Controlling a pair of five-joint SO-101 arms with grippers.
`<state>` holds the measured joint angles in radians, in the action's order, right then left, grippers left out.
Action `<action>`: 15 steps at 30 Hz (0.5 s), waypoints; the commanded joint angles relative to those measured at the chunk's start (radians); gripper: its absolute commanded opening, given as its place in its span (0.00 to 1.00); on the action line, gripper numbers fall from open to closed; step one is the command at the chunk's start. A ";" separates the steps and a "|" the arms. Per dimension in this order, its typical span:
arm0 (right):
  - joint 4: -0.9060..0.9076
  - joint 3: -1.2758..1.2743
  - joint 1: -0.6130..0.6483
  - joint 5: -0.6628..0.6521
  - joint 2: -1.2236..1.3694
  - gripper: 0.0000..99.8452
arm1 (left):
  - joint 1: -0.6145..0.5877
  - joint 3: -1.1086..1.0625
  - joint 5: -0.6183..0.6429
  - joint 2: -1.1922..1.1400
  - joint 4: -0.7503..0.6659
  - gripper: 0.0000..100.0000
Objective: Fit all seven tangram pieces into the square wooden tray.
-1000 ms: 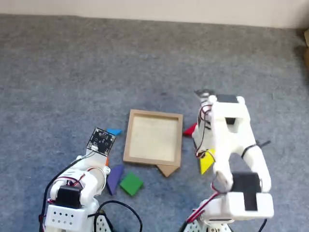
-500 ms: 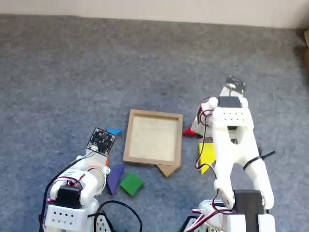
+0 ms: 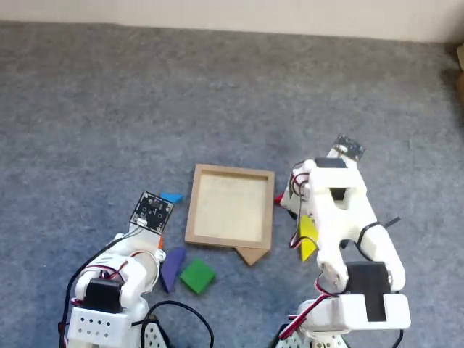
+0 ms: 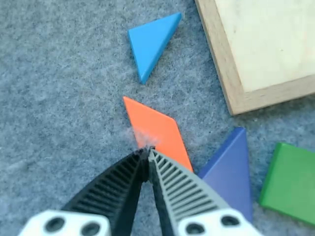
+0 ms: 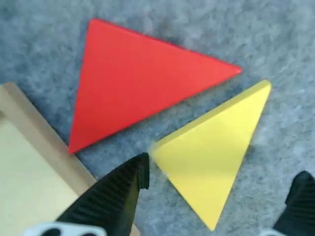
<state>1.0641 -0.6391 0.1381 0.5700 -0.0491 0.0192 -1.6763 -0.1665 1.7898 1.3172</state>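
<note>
The square wooden tray (image 3: 193, 210) lies empty mid-table. My right gripper (image 5: 219, 189) hangs open over the yellow triangle (image 5: 214, 152), one finger at each side of it. The red triangle (image 5: 133, 81) lies just beyond, beside the tray's edge (image 5: 29, 167). In the high view the right arm covers part of the yellow triangle (image 3: 308, 238) and most of the red triangle (image 3: 282, 196). My left gripper (image 4: 147, 150) is shut, its tips at the edge of the orange parallelogram (image 4: 157, 132). Around it lie a blue triangle (image 4: 150, 42), a purple triangle (image 4: 229, 169) and a green square (image 4: 290, 182).
A tan triangle (image 3: 251, 254) sits against the tray's near right corner. The green square (image 3: 196, 276) and purple triangle (image 3: 172, 267) lie near the left arm's base. Grey carpet stretches open behind the tray.
The right arm swung out past the tray's right side, then drew back and lowered over the yellow triangle. The left arm has kept still.
</note>
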 commanded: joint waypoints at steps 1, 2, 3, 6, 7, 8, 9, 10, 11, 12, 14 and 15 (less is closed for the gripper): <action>-0.048 0.007 0.013 0.060 0.012 0.41 | -0.013 -0.019 -0.009 0.031 0.003 0.00; -0.048 0.008 0.013 0.061 0.015 0.41 | -0.013 -0.019 -0.009 0.031 0.003 0.00; -0.048 0.007 0.015 0.064 0.015 0.41 | -0.013 -0.019 -0.009 0.031 0.003 0.00; -0.048 0.005 0.012 0.066 0.016 0.41 | -0.013 -0.019 -0.009 0.031 0.003 0.00; -0.048 0.005 0.010 0.066 0.016 0.41 | -0.013 -0.019 -0.009 0.031 0.003 0.00; -0.048 0.005 0.005 0.066 0.016 0.41 | -0.013 -0.019 -0.009 0.031 0.003 0.00; -0.050 0.005 0.002 0.068 0.018 0.41 | -0.013 -0.019 -0.009 0.031 0.003 0.00; -0.050 0.005 0.001 0.068 0.018 0.41 | -0.013 -0.019 -0.009 0.031 0.003 0.00; -0.050 0.005 0.001 0.068 0.018 0.41 | -0.013 -0.019 -0.009 0.031 0.003 0.00; -0.050 0.005 0.001 0.068 0.018 0.41 | -0.013 -0.019 -0.009 0.031 0.003 0.00; -0.050 0.005 0.001 0.094 0.018 0.41 | -0.013 -0.019 -0.009 0.031 0.003 0.00; -0.050 0.005 0.001 0.106 0.018 0.41 | -0.013 -0.019 -0.009 0.031 0.003 0.00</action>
<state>1.0242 -0.6391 0.1381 0.6345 -0.0230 0.0192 -1.6763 -0.1665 1.7898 1.3172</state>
